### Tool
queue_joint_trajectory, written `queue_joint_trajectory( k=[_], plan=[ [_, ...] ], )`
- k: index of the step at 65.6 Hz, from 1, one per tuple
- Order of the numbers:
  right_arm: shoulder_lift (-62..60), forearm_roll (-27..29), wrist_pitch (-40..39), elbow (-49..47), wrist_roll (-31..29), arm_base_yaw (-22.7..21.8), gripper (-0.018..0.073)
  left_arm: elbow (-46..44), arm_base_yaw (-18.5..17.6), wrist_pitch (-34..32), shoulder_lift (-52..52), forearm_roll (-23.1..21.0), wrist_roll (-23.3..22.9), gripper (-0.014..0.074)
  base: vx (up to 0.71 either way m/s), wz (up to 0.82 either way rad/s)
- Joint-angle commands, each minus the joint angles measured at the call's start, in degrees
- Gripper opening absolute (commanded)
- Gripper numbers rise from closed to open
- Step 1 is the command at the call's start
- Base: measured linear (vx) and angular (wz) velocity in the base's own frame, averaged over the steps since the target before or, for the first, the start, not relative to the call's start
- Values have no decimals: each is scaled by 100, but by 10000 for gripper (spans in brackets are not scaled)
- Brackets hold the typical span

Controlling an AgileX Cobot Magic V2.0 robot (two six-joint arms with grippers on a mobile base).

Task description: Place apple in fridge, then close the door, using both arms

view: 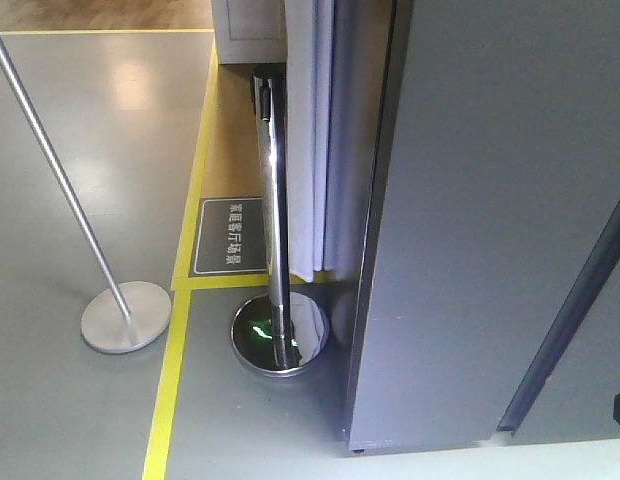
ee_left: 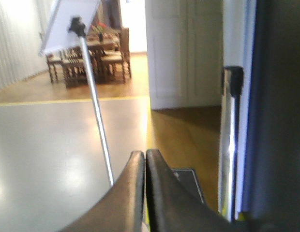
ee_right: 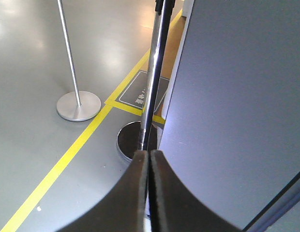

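Both end effectors, left and right, are pressed together, empty. Beside the right one, the fridge edge is seen; open floor lies leftward. The floor sign is readable.

This looks like a staged home set inside a larger hall or showroom rather than a lived-in house: a smooth grey painted floor is marked off by yellow tape lines from a wood-look floor area, and a dark floor sign with white Chinese characters lies just inside the line. Polished chrome barrier posts on round bases stand at the boundary beside a tall dark grey fridge (its side panel fills the right of the front view). Further back, blurred in the left wrist view, what seems to be a dark wooden dining table with chairs sits near white panelled doors.
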Motion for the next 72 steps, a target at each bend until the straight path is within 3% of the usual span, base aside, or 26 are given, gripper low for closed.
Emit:
queue_joint_trajectory(
  k=[1, 72],
  plan=[
    [54, 173, -309, -132, -9, 0, -3, 92, 35, -299, -115, -6, 11, -8, 0, 0],
    [54, 253, -317, -132, -9, 0, -3, 86, 35, -299, -116, -6, 11, -8, 0, 0]
  ],
)
